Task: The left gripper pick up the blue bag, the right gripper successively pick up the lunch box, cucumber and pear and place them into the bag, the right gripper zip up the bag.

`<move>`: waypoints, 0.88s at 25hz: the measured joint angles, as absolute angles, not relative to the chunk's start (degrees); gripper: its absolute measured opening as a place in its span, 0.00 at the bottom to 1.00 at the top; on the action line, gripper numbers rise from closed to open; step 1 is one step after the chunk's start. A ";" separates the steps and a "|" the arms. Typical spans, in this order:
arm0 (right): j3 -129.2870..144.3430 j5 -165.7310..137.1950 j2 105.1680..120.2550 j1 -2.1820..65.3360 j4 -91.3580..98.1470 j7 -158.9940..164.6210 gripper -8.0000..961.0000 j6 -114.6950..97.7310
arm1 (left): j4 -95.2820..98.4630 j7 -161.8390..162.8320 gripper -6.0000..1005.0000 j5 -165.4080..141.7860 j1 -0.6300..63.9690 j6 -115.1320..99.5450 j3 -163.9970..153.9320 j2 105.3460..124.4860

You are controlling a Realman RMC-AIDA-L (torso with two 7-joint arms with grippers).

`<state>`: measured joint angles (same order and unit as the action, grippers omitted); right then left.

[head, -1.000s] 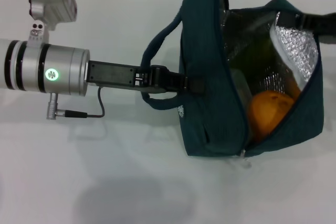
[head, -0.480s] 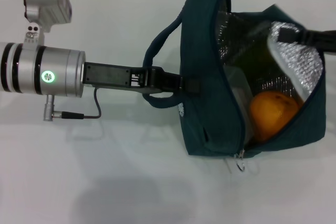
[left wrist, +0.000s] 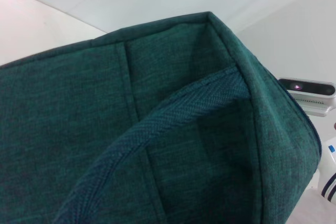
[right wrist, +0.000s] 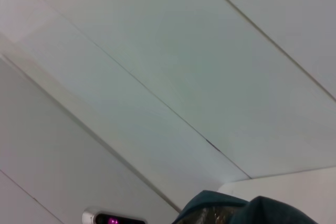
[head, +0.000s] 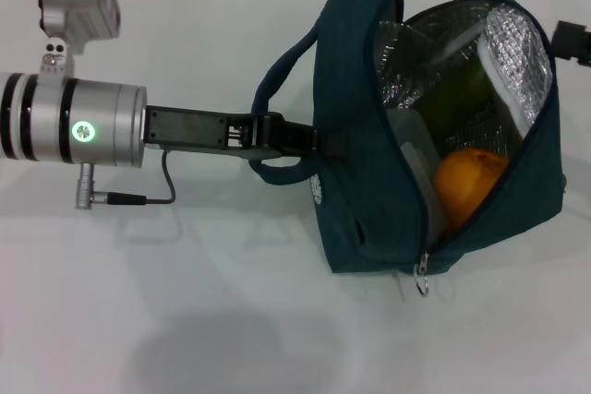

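Clamped on a loop handle (head: 277,149) at the blue bag's (head: 355,136) left side, the left gripper (head: 319,143) is seen nearly closed. Inside the bag, the pear (head: 466,186) is lodged beside the lunch box (head: 416,149), with the cucumber (head: 457,99) behind. Only a sliver of the right gripper (head: 572,41) is visible at the bag's right; its opening cannot be told.

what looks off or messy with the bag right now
Nothing spilled or damaged. The blue bag gapes unzipped, its foil-lined flap folded back, with the pear inside; the left hand is at its side.
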<state>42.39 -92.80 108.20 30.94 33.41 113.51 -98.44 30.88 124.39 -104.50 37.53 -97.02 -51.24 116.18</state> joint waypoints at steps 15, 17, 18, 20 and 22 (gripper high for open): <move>45.13 -89.89 106.94 29.40 36.38 97.87 0.76 -123.30 | 30.73 124.30 0.14 -104.02 37.31 -95.84 -51.15 115.63; 49.18 -90.86 107.28 29.47 36.44 95.58 0.76 -123.02 | 30.70 124.34 0.14 -104.00 37.39 -95.68 -51.15 115.65; 50.57 -91.42 107.47 29.66 36.37 94.98 0.75 -122.86 | 30.59 124.41 0.14 -104.00 37.51 -95.57 -51.15 115.67; 53.35 -94.46 108.64 30.58 36.33 93.76 0.75 -122.20 | 30.55 124.50 0.14 -103.97 37.68 -95.50 -51.13 115.71; 54.51 -99.34 110.29 31.56 36.28 92.70 0.74 -120.75 | 30.57 124.57 0.14 -103.94 37.73 -95.50 -51.02 115.76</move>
<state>54.51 -99.34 110.29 31.56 36.28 92.70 -120.75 30.57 124.57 -103.94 37.73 -95.50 -51.02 115.76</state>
